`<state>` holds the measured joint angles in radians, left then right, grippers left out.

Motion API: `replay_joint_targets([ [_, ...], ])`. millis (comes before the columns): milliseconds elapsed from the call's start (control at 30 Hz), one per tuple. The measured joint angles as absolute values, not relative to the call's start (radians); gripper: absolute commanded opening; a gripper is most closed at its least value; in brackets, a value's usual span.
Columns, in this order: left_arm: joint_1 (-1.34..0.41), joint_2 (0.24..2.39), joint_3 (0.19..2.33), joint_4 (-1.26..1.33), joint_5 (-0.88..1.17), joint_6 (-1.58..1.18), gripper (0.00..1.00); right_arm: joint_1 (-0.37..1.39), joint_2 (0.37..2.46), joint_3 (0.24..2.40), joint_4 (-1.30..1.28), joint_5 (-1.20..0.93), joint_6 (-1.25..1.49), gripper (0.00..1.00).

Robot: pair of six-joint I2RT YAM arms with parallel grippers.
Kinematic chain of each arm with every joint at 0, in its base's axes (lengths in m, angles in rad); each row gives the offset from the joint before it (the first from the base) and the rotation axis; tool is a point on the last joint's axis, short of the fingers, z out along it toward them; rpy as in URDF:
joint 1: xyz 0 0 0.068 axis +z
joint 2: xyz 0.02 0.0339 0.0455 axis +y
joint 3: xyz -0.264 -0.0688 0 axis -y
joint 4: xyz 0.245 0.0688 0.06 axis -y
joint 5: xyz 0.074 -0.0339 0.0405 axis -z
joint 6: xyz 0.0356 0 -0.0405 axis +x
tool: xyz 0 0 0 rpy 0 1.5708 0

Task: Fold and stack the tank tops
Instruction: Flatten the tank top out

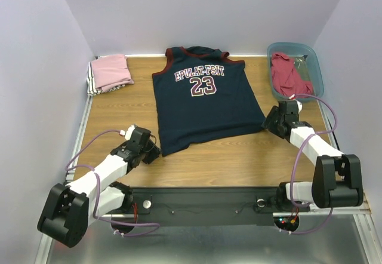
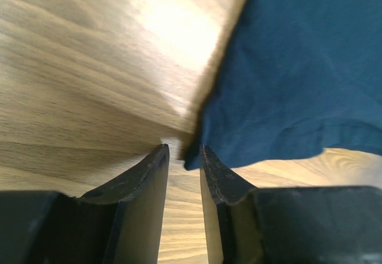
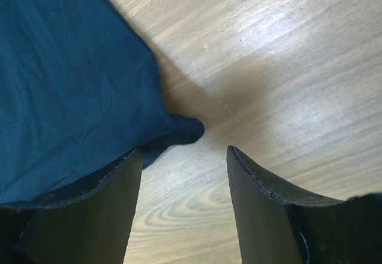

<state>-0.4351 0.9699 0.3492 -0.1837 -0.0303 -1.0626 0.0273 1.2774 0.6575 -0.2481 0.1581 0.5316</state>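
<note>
While the navy jersey [image 1: 206, 100] lies flat mid-surface [image 1: 239, 156], "23" print up, its long axis runs near-far: neck far, hem toward the arms, slightly skewed. Pink top [image 1: 110, 71] sits folded far left; red top [image 1: 289, 76] lies crumpled in the teal plastic bin [image 1: 316, 67] far right. Left claw [image 1: 154, 152] is at the left hem corner; its wrist view shows fingers narrowly apart, wood grain between, cloth corner at the tips. Right claw [image 1: 270, 122] is at the right hem corner, fingers wide apart, soft corner beside one finger.
</note>
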Motion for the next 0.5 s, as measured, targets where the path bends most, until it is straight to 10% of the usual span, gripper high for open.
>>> replay_joint_targets([
  [367, -0.459, 1.088, 0.407, -0.143, -0.023, -0.997, 0.39, 0.027, 1.358, 0.684, -0.206, 0.158, 0.532, 0.52],
  [500, -0.463, 1.153, 0.440, -0.120, -0.016, -0.966, 0.14, 0.027, 1.374, 0.711, -0.200, 0.172, 0.531, 0.41],
])
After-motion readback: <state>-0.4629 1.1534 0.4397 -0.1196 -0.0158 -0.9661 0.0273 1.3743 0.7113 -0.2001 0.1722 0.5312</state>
